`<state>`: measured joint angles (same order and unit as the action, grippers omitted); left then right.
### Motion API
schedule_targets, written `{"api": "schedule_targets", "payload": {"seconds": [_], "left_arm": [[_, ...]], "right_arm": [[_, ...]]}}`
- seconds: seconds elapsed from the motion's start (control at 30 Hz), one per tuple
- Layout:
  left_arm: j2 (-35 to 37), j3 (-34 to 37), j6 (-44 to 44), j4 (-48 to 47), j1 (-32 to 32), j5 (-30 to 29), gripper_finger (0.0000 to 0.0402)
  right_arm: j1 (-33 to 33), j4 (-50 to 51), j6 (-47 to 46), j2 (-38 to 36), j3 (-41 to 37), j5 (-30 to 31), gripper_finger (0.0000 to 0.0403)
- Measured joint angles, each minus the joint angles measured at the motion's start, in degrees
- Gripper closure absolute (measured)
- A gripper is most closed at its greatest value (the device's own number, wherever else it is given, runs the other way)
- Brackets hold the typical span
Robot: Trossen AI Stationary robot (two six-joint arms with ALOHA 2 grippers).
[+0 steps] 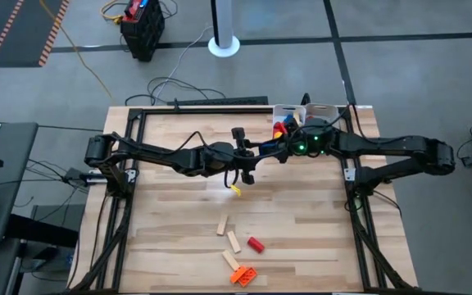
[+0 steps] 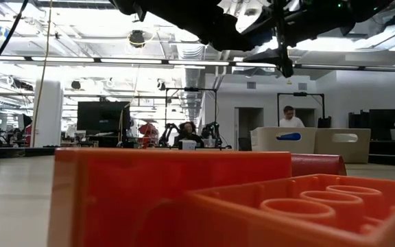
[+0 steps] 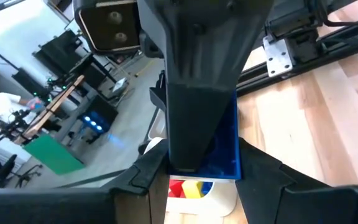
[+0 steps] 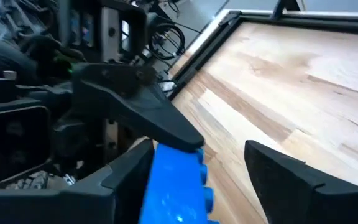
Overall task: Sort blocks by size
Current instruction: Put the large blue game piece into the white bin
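**Right wrist view: a blue brick passing between two grippers**

Right wrist view shows the blue brick (image 4: 176,183) clamped in the left gripper (image 3: 194,180), with the right gripper (image 4: 197,171) spread apart around it, above the table (image 1: 301,213) beside the white tray (image 1: 297,112). If the left fingers let go before the right ones close, the brick could drop. Loose blocks (image 1: 238,250) wait near the front edge.

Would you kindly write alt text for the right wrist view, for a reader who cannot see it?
A blue studded block lies between the right end effector's open fingers, against one of them, while the left end effector holds its far end. Pale wooden table stretches beyond, with a black frame along its edge.
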<state>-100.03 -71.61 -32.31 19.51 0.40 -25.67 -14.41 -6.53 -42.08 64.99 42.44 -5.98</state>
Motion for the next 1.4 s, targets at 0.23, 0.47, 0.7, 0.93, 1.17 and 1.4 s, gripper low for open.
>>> {"api": "schedule_targets", "payload": {"seconds": [0.23, 0.47, 0.7, 0.93, 1.17, 1.4], "left_arm": [[-0.1, 0.0, 3.4, -0.5, 0.1, 0.9, 0.0247], [0.0, 0.0, 10.8, -3.6, 0.8, -0.6, 0.0217], [0.0, 0.0, 21.8, -7.3, 1.9, -1.1, 0.0177], [0.6, 0.0, 39.4, -13.9, 1.9, -2.9, 0.0154], [2.3, 0.0, 64.9, -28.7, 2.9, 13.2, 0.0153], [3.4, 0.0, 75.9, -38.5, -0.7, 20.8, 0.0153]], "right_arm": [[0.0, 0.3, -0.4, 0.0, 0.0, -0.1, 0.0228], [-1.6, 1.8, 0.9, 0.0, 0.0, -1.6, 0.0291], [-5.1, 5.7, 2.2, -0.6, 0.0, -6.6, 0.0291], [-10.7, 23.0, 10.4, -2.1, 3.0, -4.4, 0.0291], [-17.7, 32.4, 21.8, -1.4, 4.3, 2.9, 0.0291], [-24.6, 32.2, 26.4, 2.2, 4.3, 2.9, 0.0237]]}}
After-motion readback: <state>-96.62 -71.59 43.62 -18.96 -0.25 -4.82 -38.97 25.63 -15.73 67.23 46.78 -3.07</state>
